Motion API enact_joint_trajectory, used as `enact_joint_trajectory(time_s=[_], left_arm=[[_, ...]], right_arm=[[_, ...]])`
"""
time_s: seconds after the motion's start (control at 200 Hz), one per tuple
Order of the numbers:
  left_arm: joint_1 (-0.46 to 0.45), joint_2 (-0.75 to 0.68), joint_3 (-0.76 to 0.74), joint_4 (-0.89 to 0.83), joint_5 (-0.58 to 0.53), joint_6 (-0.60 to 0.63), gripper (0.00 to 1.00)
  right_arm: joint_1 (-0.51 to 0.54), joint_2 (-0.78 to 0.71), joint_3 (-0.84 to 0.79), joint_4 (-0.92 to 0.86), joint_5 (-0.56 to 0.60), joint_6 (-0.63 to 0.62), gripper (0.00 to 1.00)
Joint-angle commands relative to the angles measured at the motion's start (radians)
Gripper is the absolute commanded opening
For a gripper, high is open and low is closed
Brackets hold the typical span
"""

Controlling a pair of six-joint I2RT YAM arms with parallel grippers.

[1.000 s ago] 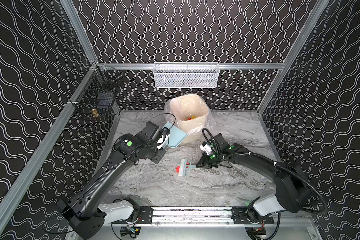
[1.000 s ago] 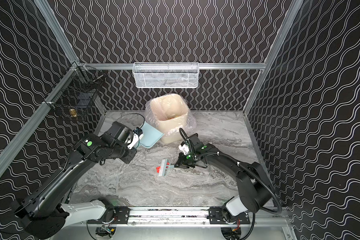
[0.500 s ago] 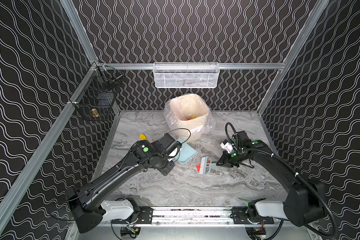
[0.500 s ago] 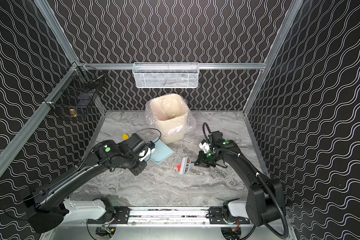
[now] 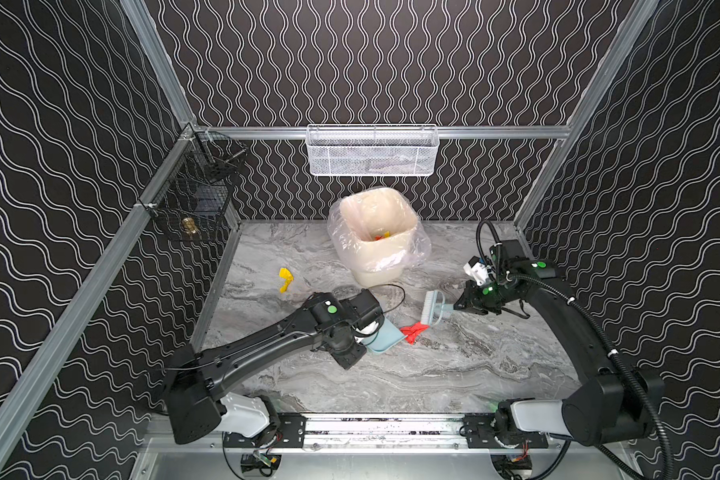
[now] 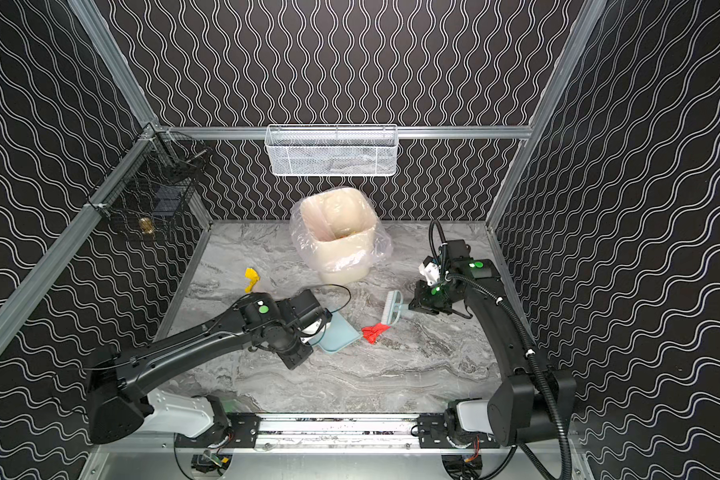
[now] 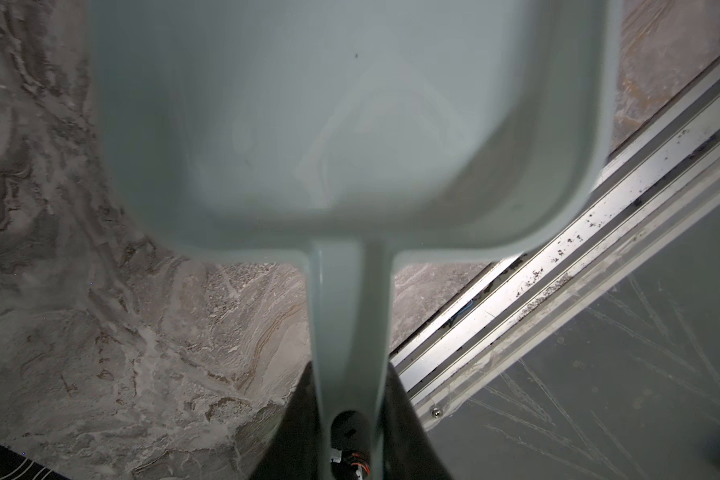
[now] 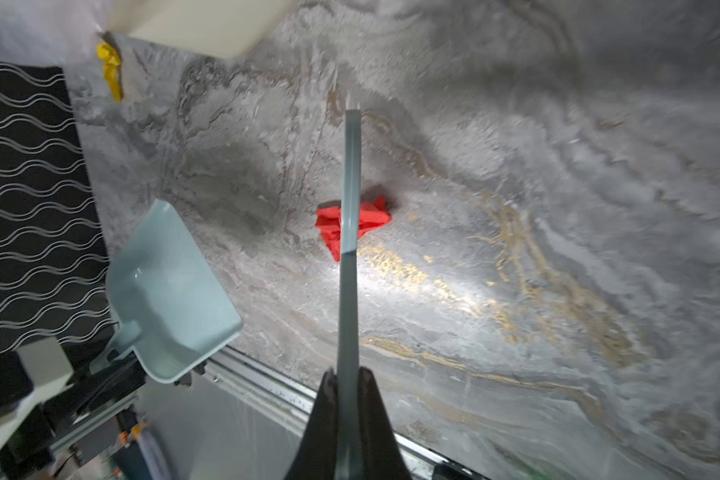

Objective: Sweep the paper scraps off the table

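"What has the left gripper (image 7: pixel 350 419) got?"
"It's closed on the handle of the pale blue plastic dustpan (image 5: pixel 385 338)."
"And the right gripper (image 8: pixel 346 399)?"
"Pinched tight on the pale blue brush (image 5: pixel 435 308). On the grey marble-patterned table (image 5: pixel 433 374), a crumpled red paper scrap (image 5: pixel 412 331) lies between pan and bristles. A yellow paper scrap (image 5: pixel 285 279) sits well apart, further left."

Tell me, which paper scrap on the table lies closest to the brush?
The red scrap, right beside the brush and near the dustpan. The yellow scrap lies far off, at the left of the table.
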Motion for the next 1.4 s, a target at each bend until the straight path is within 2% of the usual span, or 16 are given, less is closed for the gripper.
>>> enact_joint_trajectory(time_s=[0.0, 0.255, 0.586, 1.261, 1.397], left_arm=[[-0.022, 0.034, -0.017, 0.035, 0.009, -0.013, 0.0], [-0.053, 0.116, -0.047, 0.081, -0.008, 0.008, 0.0], [-0.053, 0.191, -0.066, 0.117, 0.005, 0.006, 0.0], [-0.053, 0.279, -0.044, 0.18, -0.03, 0.028, 0.0], [-0.051, 0.288, -0.049, 0.194, -0.035, 0.027, 0.0]], right_arm=[[-0.001, 0.023, 0.051, -0.058, 0.125, -0.024, 0.0], [0.029, 0.062, 0.091, -0.091, 0.259, -0.045, 0.0], [0.159, 0.141, 0.148, -0.132, 0.368, -0.027, 0.0], [0.294, 0.214, 0.175, -0.149, 0.355, 0.009, 0.0], [0.369, 0.213, 0.167, -0.148, 0.335, 0.025, 0.0]])
